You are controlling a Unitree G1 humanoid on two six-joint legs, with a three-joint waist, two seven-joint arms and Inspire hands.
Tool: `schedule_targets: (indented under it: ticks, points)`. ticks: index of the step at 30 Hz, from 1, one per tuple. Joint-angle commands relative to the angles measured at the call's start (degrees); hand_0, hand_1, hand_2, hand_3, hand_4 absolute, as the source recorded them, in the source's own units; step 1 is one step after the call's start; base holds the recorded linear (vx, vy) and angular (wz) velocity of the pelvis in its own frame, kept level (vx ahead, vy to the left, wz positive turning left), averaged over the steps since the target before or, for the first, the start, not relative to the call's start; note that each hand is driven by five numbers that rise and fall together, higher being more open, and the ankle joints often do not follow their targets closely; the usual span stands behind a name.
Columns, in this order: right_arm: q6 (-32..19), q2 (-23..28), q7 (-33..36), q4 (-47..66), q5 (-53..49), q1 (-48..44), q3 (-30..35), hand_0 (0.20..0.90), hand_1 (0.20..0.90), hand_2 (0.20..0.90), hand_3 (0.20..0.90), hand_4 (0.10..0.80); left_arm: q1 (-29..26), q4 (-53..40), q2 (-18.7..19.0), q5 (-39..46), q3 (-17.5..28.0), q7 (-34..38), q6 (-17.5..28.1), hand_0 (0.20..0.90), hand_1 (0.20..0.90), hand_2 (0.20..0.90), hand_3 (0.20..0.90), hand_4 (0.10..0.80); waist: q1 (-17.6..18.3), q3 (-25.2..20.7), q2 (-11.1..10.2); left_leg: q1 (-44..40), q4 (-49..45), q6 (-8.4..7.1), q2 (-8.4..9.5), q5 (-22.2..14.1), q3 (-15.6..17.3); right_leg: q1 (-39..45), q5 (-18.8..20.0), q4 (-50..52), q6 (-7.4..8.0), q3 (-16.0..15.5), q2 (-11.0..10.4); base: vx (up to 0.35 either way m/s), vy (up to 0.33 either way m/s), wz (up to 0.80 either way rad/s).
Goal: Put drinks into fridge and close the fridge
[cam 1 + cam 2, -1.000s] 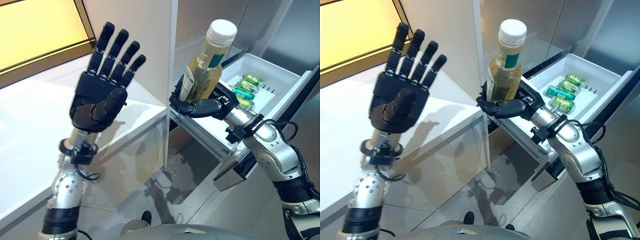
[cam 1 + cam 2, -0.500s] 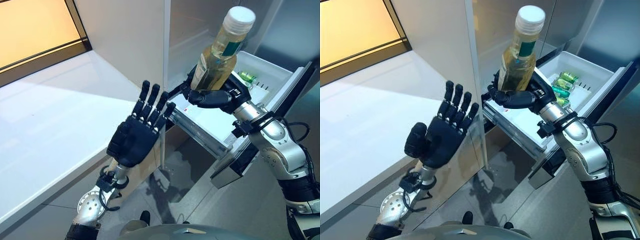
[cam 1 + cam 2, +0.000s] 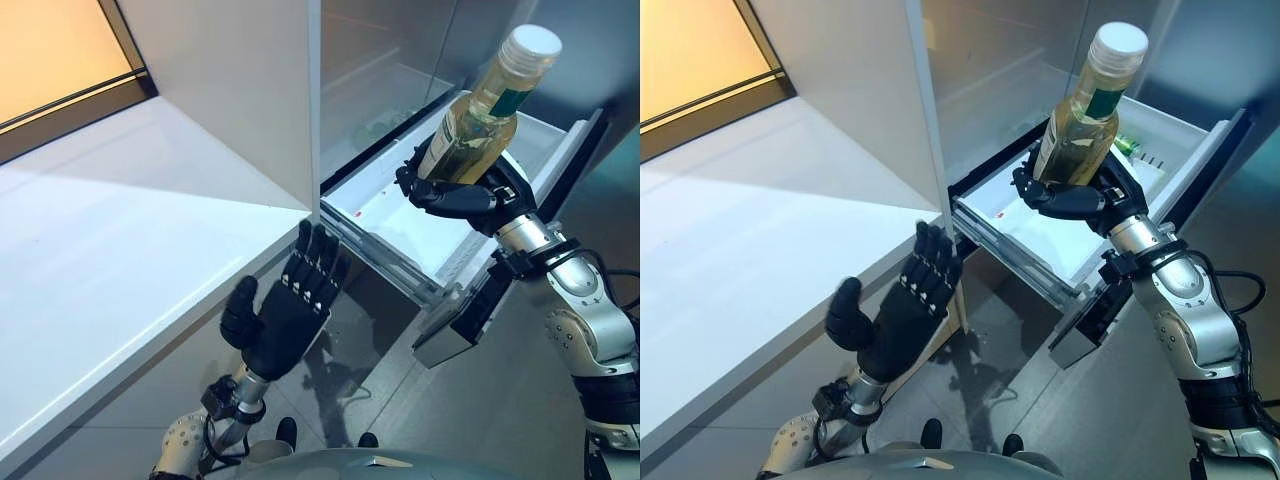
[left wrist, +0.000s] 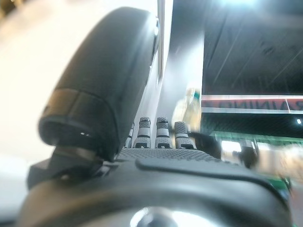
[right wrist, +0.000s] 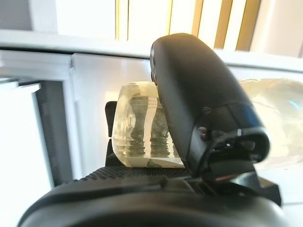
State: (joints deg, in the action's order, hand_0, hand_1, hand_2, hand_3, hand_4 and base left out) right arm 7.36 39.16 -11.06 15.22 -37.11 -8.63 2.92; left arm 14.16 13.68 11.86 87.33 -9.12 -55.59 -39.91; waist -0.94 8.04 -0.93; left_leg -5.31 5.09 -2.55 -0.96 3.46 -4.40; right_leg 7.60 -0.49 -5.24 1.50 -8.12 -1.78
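A clear bottle [image 3: 475, 125] of pale yellow drink, with a white cap and a green label, stands upright in my right hand [image 3: 460, 197]. The fingers and thumb are curled round its lower part, as the right wrist view [image 5: 142, 127] shows. The hand holds it above the open white fridge drawer [image 3: 395, 215]. Small green drinks [image 3: 1127, 144] lie at the drawer's far end, mostly hidden behind the bottle. My left hand [image 3: 285, 325] is open and empty, fingers straight, low in front of the counter's corner; it also shows in the left wrist view [image 4: 142, 165].
A white counter [image 3: 130, 230] runs along the left. The fridge's pale side wall [image 3: 240, 90] rises at its end. The drawer's dark front panel [image 3: 470, 310] juts out over the grey tiled floor [image 3: 400, 420].
My left hand has dropped lower in front of the counter. My right hand has carried the bottle further over the drawer. The view has shifted.
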Motion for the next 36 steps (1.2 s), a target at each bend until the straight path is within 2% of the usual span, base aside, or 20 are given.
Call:
schedule_targets:
  ticks: [1,4,6,10,11,12,14,15,17,18,24,25,29,36]
  points:
    - [-12.2,1.4,-0.8,3.6,-6.0,-7.0,8.4,0.3,0.3,0.3,0.2,0.1,1.3,2.3,-1.0,-6.8,-1.1,-7.2,-4.1,0.9,0.9,0.9,0.9,0.8,0.0,-5.4,-2.7,-1.1,-0.1,3.56,3.58,-4.9,4.2,-2.4,4.1,0.6,1.9,3.4,0.7,0.051,0.011,-0.05]
    - [-12.2,2.0,-0.9,2.2,-6.4,-6.4,9.1,0.3,0.3,0.3,0.2,0.1,1.9,8.5,-1.7,-13.0,0.0,-8.3,-2.9,0.9,0.9,0.9,0.9,0.8,0.2,-5.2,-2.8,-1.2,-0.1,3.56,3.49,-4.9,4.7,-2.4,4.1,0.6,2.01,3.5,0.7,0.032,0.009,-0.05]
    - [-12.1,2.5,-0.9,1.5,-6.1,-5.7,9.4,0.3,0.3,0.3,0.2,0.1,2.1,12.8,-2.2,-18.1,1.0,-5.5,-0.5,0.9,0.9,0.9,0.9,0.8,0.4,-5.2,-3.0,-1.0,-0.1,3.57,3.43,-4.9,5.1,-2.6,4.2,0.7,2.11,3.6,0.7,0.015,0.009,-0.08]
    - [-12.0,3.2,0.0,-0.8,-3.0,-5.0,9.8,0.3,0.3,0.3,0.2,0.1,1.2,20.7,-2.1,-28.8,2.1,1.4,10.9,0.9,0.9,0.9,0.9,0.8,0.6,-5.2,-3.2,-0.9,-0.1,3.64,3.39,-4.9,5.4,-2.7,4.2,0.7,2.17,3.8,0.8,0.021,0.003,-0.06]
    - [-12.4,3.9,0.5,-2.3,-0.7,-5.3,9.8,0.3,0.3,0.3,0.2,0.1,0.5,22.8,-1.8,-32.5,2.3,6.0,16.1,0.9,0.9,0.9,0.9,0.8,0.7,-5.2,-3.4,-0.9,-0.1,3.62,3.33,-4.8,5.5,-2.8,4.2,0.7,2.2,3.8,0.8,0.033,-0.001,-0.07]
    - [-12.2,4.5,0.8,-2.8,-0.4,-5.6,9.5,0.3,0.3,0.3,0.2,0.1,0.0,23.5,-1.3,-33.2,1.9,8.0,17.1,0.9,0.9,0.9,0.9,0.8,0.7,-5.2,-3.4,-0.9,-0.1,3.64,3.33,-4.8,5.5,-2.8,4.2,0.7,2.21,3.7,0.8,0.04,-0.001,-0.06]
    - [-11.4,5.5,1.5,-4.3,1.4,-6.8,8.8,0.3,0.3,0.3,0.2,0.1,-1.2,25.0,0.5,-38.1,1.4,16.1,25.6,0.9,0.9,0.9,0.9,0.8,0.6,-5.2,-3.5,-0.8,-0.1,3.63,3.34,-4.7,5.4,-2.8,4.1,0.7,2.21,3.6,0.9,0.038,0.003,-0.02]
    - [-11.4,6.1,1.7,-4.9,2.8,-7.3,8.5,0.3,0.3,0.3,0.2,0.1,-1.8,25.4,1.4,-40.9,0.9,18.2,28.0,0.9,0.9,0.9,0.9,0.8,0.6,-5.2,-3.5,-0.8,-0.1,3.63,3.37,-4.7,5.4,-2.8,4.1,0.7,2.21,3.4,0.9,0.048,0.009,-0.02]
    - [-10.4,7.3,1.8,-6.4,5.3,-9.0,7.7,0.3,0.3,0.3,0.2,0.1,-2.7,26.7,3.1,-50.2,0.0,24.9,37.6,0.9,0.9,0.9,0.9,0.8,0.2,-5.1,-3.5,-0.7,-0.1,3.71,3.46,-4.5,5.2,-2.9,4.0,0.7,2.17,3.1,0.9,0.059,0.011,-0.02]
    - [-10.2,7.6,1.8,-7.0,7.9,-9.7,7.1,0.3,0.3,0.3,0.2,0.1,-3.1,27.6,3.7,-54.5,-0.3,29.0,39.7,0.9,0.9,0.9,0.9,0.8,0.0,-5.0,-3.5,-0.6,-0.1,3.7,3.51,-4.3,5.1,-2.9,4.0,0.7,2.2,3.0,0.9,0.066,0.009,-0.01]
    - [-7.6,10.1,-1.0,-12.6,12.7,-14.6,2.9,0.3,0.3,0.3,0.2,0.1,-5.4,34.7,5.3,-71.6,-1.7,38.9,47.4,0.9,0.9,0.9,0.9,0.8,-1.1,-4.6,-4.2,-0.6,-0.1,3.76,3.61,-4.1,5.2,-2.8,3.8,0.9,2.0,2.8,1.1,0.075,-0.001,0.0]
    - [-7.2,10.8,-2.1,-14.0,13.4,-15.7,1.7,0.3,0.3,0.3,0.2,0.1,-5.7,36.0,5.6,-74.3,-2.1,40.0,47.5,0.9,0.9,0.9,0.9,0.8,-1.4,-4.4,-4.5,-0.7,-0.1,3.75,3.58,-4.1,5.2,-2.7,3.7,0.9,2.02,2.8,1.1,0.083,-0.016,0.0]
    - [-7.0,12.8,-4.0,-18.2,14.5,-19.0,-1.0,0.3,0.3,0.3,0.2,0.1,-5.8,39.2,6.0,-75.8,-2.8,40.8,47.2,0.9,0.9,0.9,0.9,0.8,-2.1,-3.7,-5.2,-0.7,-0.2,3.78,3.48,-4.1,5.2,-2.7,3.6,1.1,2.02,2.7,1.3,0.079,-0.025,0.0]
    - [-5.9,16.2,-7.5,-25.7,17.3,-26.5,-7.8,0.3,0.3,0.3,0.2,0.1,-5.1,45.6,8.4,-76.1,-0.2,42.7,48.6,0.9,0.9,0.9,0.9,0.8,-4.3,-2.3,-7.6,-0.4,-0.4,3.73,3.13,-4.2,4.3,-2.4,3.5,1.1,1.85,2.2,1.8,0.083,-0.047,0.01]
